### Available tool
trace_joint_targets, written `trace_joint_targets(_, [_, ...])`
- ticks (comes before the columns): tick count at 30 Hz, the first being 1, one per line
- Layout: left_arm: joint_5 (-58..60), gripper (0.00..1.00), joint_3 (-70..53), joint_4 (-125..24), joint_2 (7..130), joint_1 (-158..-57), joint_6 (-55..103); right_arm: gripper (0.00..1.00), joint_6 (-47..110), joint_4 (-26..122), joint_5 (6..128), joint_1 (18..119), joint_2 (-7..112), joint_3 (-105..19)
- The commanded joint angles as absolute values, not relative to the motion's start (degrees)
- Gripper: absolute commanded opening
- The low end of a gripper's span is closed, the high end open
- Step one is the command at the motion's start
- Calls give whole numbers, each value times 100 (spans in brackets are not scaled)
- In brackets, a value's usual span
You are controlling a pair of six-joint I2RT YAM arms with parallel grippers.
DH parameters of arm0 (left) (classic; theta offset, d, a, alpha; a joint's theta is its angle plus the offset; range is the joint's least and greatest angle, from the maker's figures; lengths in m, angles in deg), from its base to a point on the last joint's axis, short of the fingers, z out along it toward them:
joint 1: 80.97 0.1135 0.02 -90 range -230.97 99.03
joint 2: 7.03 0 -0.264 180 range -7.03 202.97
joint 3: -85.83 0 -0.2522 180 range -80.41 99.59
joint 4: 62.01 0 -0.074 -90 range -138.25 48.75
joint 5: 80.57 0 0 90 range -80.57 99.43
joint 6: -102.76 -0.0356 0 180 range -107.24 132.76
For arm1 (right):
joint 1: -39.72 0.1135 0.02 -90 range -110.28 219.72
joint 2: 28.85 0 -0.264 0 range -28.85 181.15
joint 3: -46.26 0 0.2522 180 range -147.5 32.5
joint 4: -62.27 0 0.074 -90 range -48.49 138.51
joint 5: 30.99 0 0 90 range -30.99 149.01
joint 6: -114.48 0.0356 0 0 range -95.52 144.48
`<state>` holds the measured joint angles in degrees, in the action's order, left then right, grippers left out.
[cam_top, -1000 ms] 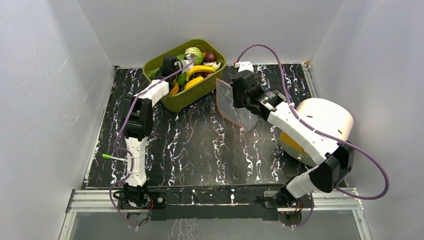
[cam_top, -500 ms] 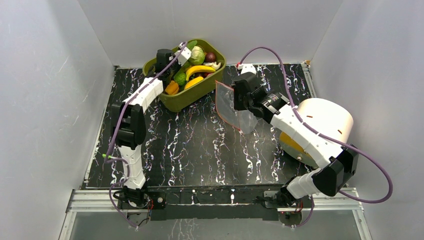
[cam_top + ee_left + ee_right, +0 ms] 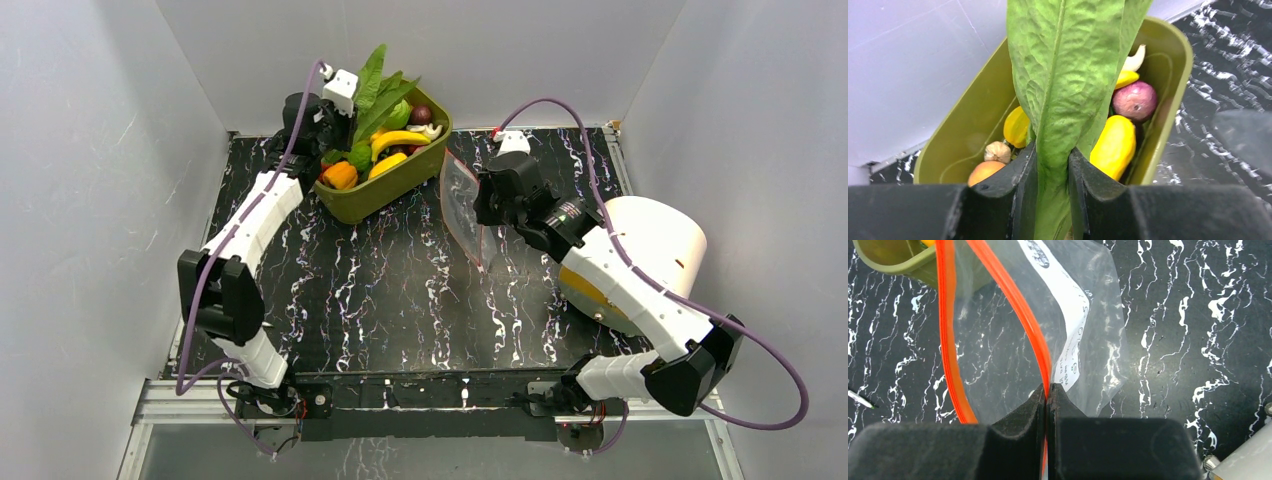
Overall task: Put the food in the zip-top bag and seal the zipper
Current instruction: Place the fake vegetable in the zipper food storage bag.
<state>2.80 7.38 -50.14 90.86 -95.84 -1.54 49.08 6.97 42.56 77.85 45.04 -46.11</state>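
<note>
1. As I judge it, the step in hand is to carry the leaf to the bag. The left gripper is clenched on the leaf near its stem end, and the long blade reaches out past the fingers, over the tub.
2. To do this well, raise the leaf clear of the tub rim first. Then move right and let the free tip enter the mouth first. The leaf looks long and soft, so it may fold or catch on the zipper; a slow move is better.
3. The right gripper is pinched tight on one lip of the zipper. The other lip bows away, so the mouth is open towards the tub. It should hold steady.
4. The tub stands at the far edge of the table, left of the middle. The bag hangs just beside it on the right, and I cannot tell if they touch. The other food lies in the tub.
5. The left arm is stretched far forward, with its wrist raised over the tub's left end. The right arm reaches from the near right corner, its elbow bent.
</note>
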Motion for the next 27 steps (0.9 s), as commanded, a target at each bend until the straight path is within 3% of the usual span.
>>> trace_joint_targets(1, [335,9,452,-5212,8471,-9582,871,0,5032,1141,4527,7754,4337,-4435])
trace_joint_targets(17, [-1224,9,-801,-6120,6731,-9591,2962,0,6022,1731,5539,7734,4374,-4128])
trace_joint_targets(27, [-2030,10,-1601,-7695,5939,-9589,4812,0,7227,2587,6354,7734,4297,-3675])
